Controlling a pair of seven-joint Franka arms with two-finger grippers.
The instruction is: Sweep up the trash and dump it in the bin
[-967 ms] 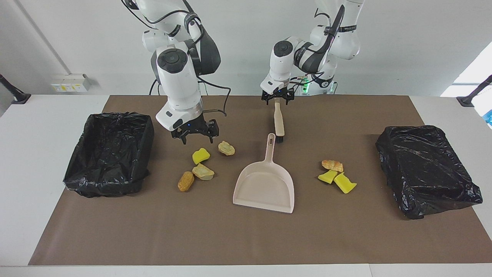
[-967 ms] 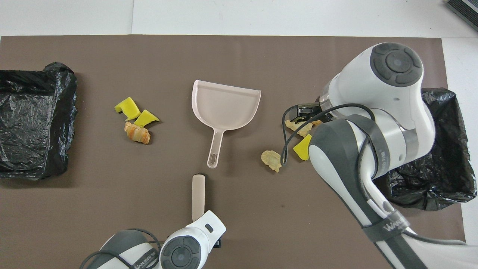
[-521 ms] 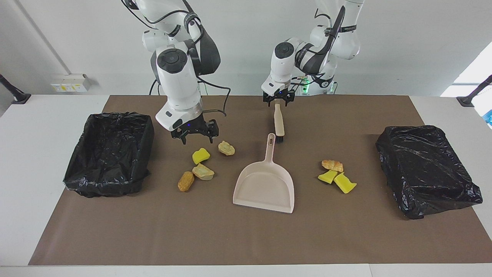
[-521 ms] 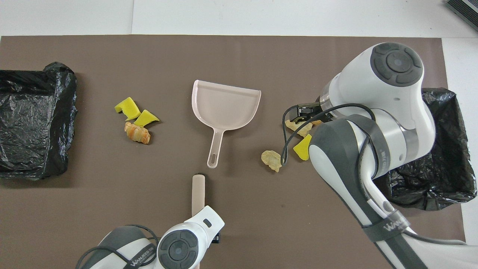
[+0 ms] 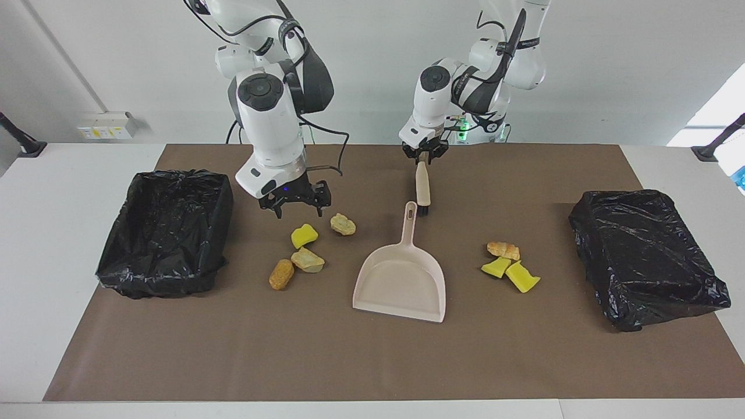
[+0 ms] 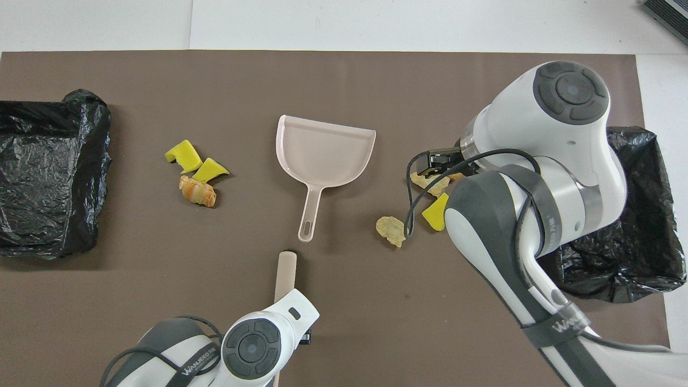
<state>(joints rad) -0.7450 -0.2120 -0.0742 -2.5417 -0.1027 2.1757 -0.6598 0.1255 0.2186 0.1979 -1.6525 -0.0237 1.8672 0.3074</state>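
Facing view: left gripper (image 5: pixel 424 156) clamps the brush (image 5: pixel 422 185) handle at twelve o'clock of the dustpan (image 5: pixel 401 279), ready to sweep; right gripper (image 5: pixel 295 203) hangs open over trash (image 5: pixel 304 235) toward nine o'clock.

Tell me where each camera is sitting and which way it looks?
Facing view: high across the table, looking back at the robots; both arms show in part, the left gripper shut on the brush, the right gripper open above the trash.
Overhead view: high above the robots' end, looking forward and steeply down; only arm links rise from the bottom edge.
Both share the pink dustpan, the trash and two black-lined bins, half a turn apart.
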